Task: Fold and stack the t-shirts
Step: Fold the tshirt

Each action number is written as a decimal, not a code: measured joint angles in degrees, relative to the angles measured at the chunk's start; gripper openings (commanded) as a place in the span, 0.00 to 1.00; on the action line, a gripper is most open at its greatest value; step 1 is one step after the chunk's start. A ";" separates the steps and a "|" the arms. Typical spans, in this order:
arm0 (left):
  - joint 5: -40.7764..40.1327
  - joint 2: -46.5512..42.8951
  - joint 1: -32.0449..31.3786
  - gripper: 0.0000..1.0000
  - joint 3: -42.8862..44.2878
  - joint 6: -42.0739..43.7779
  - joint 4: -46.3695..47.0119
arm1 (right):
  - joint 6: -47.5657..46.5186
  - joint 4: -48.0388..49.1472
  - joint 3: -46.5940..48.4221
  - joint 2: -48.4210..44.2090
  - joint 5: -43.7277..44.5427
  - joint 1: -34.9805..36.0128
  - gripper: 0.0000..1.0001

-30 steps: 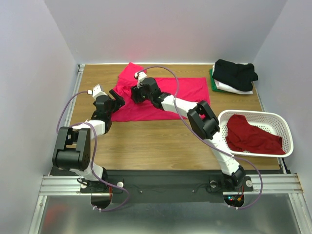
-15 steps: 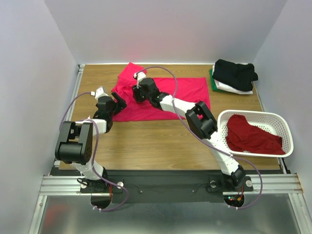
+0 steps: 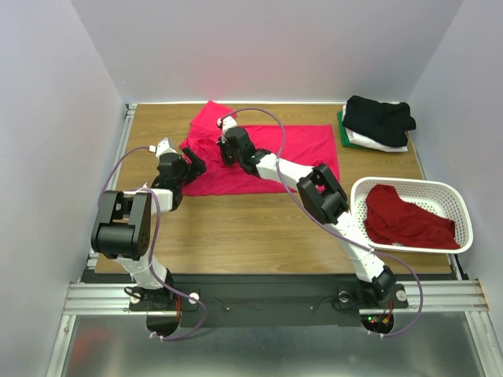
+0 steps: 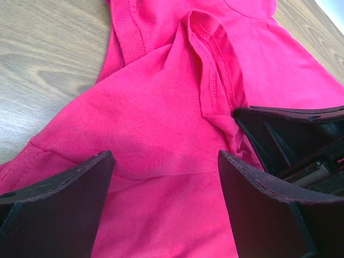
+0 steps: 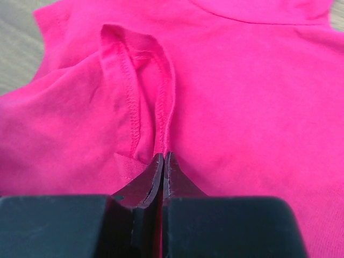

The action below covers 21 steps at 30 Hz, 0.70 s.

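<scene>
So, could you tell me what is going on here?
The robot is working on the bright pink t-shirt spread on the table. The right hand is shut on a raised, hemmed fold of it; the left hand hovers open alongside. Folded shirts sit stacked far right, and a dark red shirt lies in the basket.

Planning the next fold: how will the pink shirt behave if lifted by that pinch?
Probably floppy: the pink shirt bunches into a ridge where the right end effector pinches it. Likely light, the cloth looking thin. The rest would probably drape and drag across the table.
</scene>
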 measured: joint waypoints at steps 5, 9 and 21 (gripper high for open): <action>0.04 0.68 -0.02 0.93 0.76 -0.20 -0.85 | 2.54 -0.02 0.00 0.00 1.57 -1.22 0.11; 0.00 0.94 -0.04 0.93 0.98 -0.22 -1.66 | 4.07 -0.02 0.00 0.00 2.03 -3.21 0.17; -1.57 1.55 -0.81 0.93 2.29 -0.20 -3.85 | 4.02 0.28 -3.69 -1.99 5.11 -6.27 0.78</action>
